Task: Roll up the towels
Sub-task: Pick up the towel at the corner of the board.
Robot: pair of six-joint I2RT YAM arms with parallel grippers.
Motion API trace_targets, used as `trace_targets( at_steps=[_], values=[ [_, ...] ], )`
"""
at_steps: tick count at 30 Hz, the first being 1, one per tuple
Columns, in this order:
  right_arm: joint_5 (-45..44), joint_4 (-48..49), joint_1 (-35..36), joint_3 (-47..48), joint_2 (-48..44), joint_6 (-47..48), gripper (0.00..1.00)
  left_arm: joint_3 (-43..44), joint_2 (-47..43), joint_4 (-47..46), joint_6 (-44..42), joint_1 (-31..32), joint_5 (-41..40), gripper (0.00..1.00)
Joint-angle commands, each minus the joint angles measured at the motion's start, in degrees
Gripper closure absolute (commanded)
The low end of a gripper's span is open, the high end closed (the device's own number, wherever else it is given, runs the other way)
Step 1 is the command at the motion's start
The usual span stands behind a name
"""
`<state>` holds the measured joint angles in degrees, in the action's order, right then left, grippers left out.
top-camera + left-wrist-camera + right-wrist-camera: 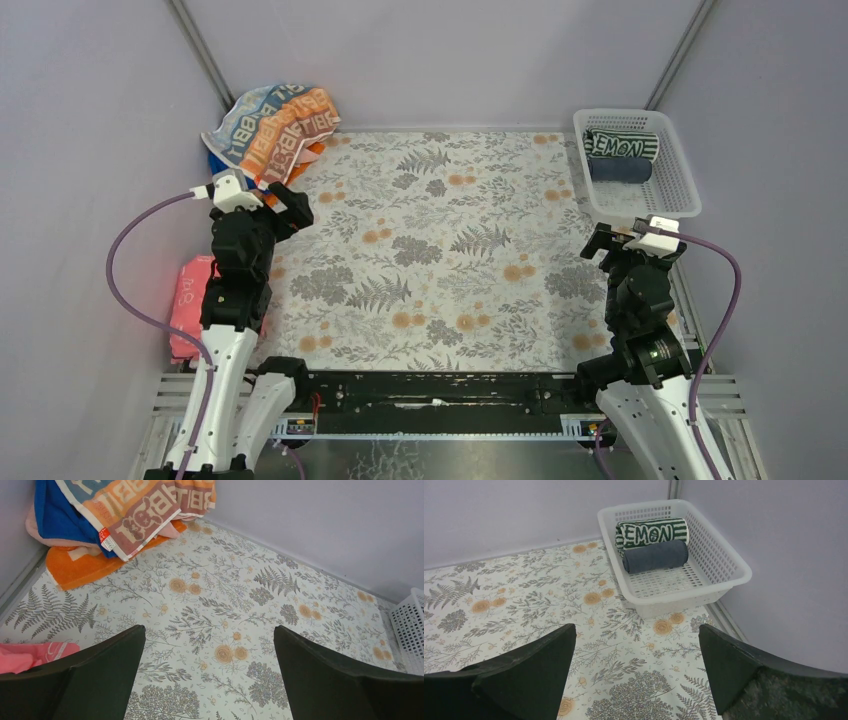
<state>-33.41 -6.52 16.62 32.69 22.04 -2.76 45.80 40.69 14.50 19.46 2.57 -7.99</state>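
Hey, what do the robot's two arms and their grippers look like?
The left arm and right arm have white lower links and black upper joints. A lilac cable loops from a white wrist block on each. The left gripper and right gripper have broad, black, wedge-shaped fingers.

My left arm (pixel 235 290) stands up from its base and bends forward. My left gripper (pixel 208 632) tips down toward the far left, jaws spread wide and empty. My right arm (pixel 640 320) is folded much the same way, my right gripper (pixel 636 630) aimed nearly level toward the far right, jaws just as wide, holding nothing.
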Motion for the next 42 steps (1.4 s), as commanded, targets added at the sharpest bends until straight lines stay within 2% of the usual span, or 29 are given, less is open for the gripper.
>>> trace_targets(
  at_steps=[1, 9, 15, 22, 26, 31, 36, 42],
  values=[
    [-0.1, 3.4, 0.4, 0.3, 0.4, 0.5, 0.01, 0.8, 0.0, -3.8, 0.5, 0.2, -0.6, 0.0],
    [1.1, 3.2, 0.4, 0.3, -0.1, 0.2, 0.01, 2.5, 5.6, -1.3, 0.5, 0.2, -1.5, 0.0],
    [2.4, 3.1, 0.4, 0.3, -0.7, -0.1, 0.01, 8.1, 16.0, -0.6, 0.7, 0.2, -2.9, 0.0],
    [5.9, 3.1, 0.4, 0.2, -1.3, -0.8, 0.01, 20.5, 37.8, -4.2, -0.5, -0.1, -11.5, 0.0],
    [8.0, 3.0, 0.4, 0.2, -1.3, -0.8, 0.01, 28.9, 50.1, -7.3, -2.5, -1.4, -14.5, 0.0],
    [9.9, 2.7, 0.4, 0.1, -0.6, -0.6, 0.01, 41.0, 66.1, -6.8, -2.5, -5.1, -16.0, 0.0],
    [11.0, 2.3, 0.4, 0.4, 1.0, 0.1, 0.01, 51.2, 76.3, -7.5, -0.5, -7.3, -17.3, 0.0],
    [11.1, 1.4, 0.4, 0.8, 3.3, 0.7, 0.01, 62.6, 86.0, -7.8, 4.4, -9.1, -15.8, 0.11]
  ],
)
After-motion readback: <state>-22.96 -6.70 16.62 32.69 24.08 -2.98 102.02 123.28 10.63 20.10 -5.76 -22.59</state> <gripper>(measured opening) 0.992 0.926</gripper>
